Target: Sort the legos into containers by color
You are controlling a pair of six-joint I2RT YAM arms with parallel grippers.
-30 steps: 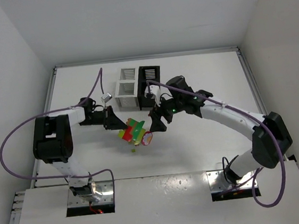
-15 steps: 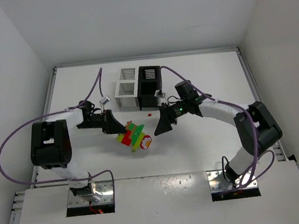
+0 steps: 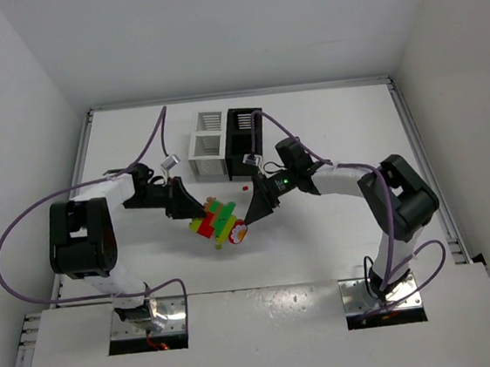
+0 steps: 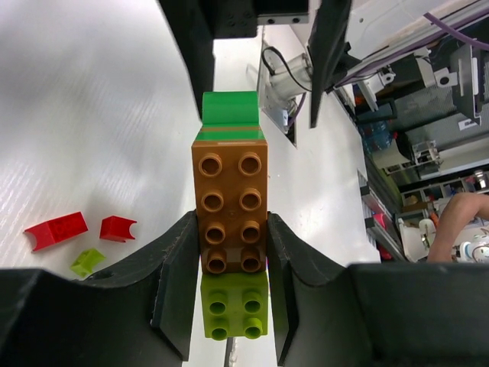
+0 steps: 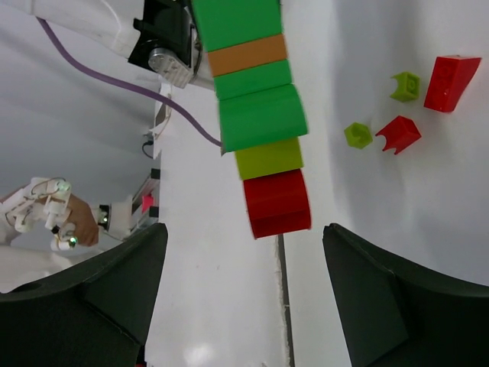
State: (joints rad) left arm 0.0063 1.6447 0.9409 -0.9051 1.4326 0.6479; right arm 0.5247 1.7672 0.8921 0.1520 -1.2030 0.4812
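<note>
My left gripper point(image 4: 229, 264) is shut on a stack of joined legos point(image 3: 217, 220), clamped on the orange-brown brick point(image 4: 229, 200), with a yellow-green brick point(image 4: 233, 302) near the palm and a green one point(image 4: 229, 109) at the far end. In the right wrist view the stack point(image 5: 256, 107) ends in a red brick point(image 5: 276, 202). My right gripper point(image 3: 253, 211) is open and empty, just right of the stack, its jaws wide apart. Loose red legos point(image 4: 55, 230) and a small yellow-green piece point(image 4: 87, 261) lie on the table. The containers point(image 3: 226, 142) stand behind.
Two white bins point(image 3: 206, 145) and a taller black bin point(image 3: 244, 134) cluster at the back middle. A tiny red stud point(image 3: 244, 186) lies on the table in front of them. White walls enclose the table point(image 3: 337, 226) on three sides.
My right gripper has moved down slightly, staying just right of the lego stack. A tiny red stud now lies in front of the bins. The left gripper still holds the stack.
</note>
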